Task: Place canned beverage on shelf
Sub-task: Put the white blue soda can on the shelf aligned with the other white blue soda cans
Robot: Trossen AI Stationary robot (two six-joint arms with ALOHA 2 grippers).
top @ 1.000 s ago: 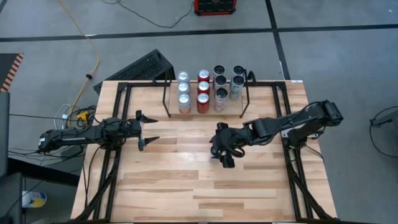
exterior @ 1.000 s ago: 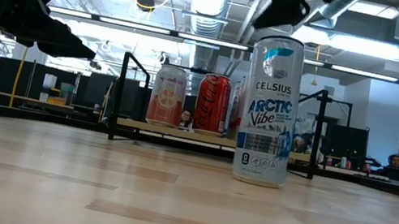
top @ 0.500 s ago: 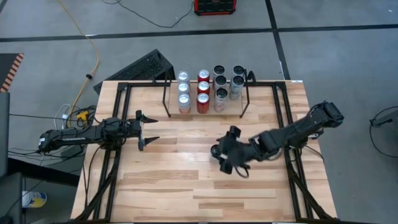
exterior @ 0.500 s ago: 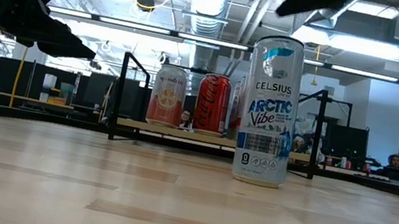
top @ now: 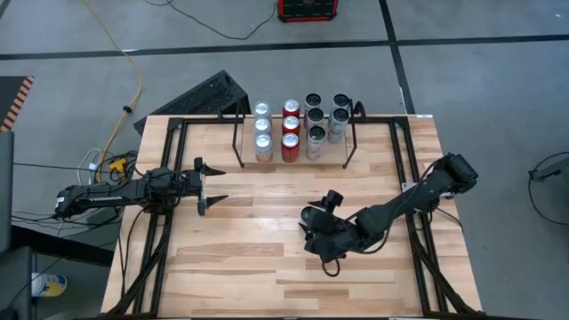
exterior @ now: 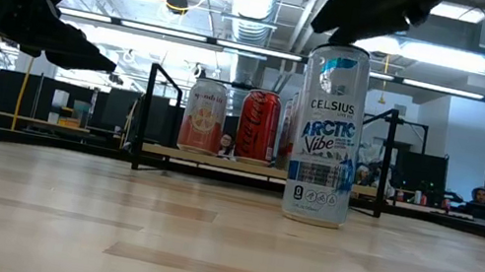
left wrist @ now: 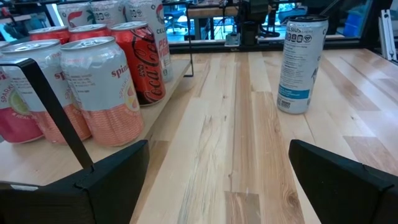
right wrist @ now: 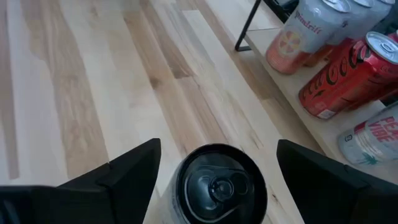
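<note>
The right gripper (top: 313,241) has turned at the wrist while staying near the lower centre of the high view, and is now poised directly above the loose can (exterior: 327,134), which stands upright on the worktop (top: 231,258) in the open, well in front of the shelf (top: 293,160). In the right wrist view the can's dark top (right wrist: 221,185) is seen between the two fingers (right wrist: 127,176), which are spread wide on either side and not yet touching it. From this it is judged that the approach is nearly done and that lowering and closing on the can is the step in hand.

The left gripper (top: 209,184) is held at the left of the worktop, fingers apart and empty, and has not moved.

The shelf at the upper centre is already crowded: silver, red and dark-topped cans (top: 289,130) are lined in rows between its thin black uprights. Free room appears to remain mainly at the right end, so the uprights and neighbouring cans are likely to hinder placing.
</note>
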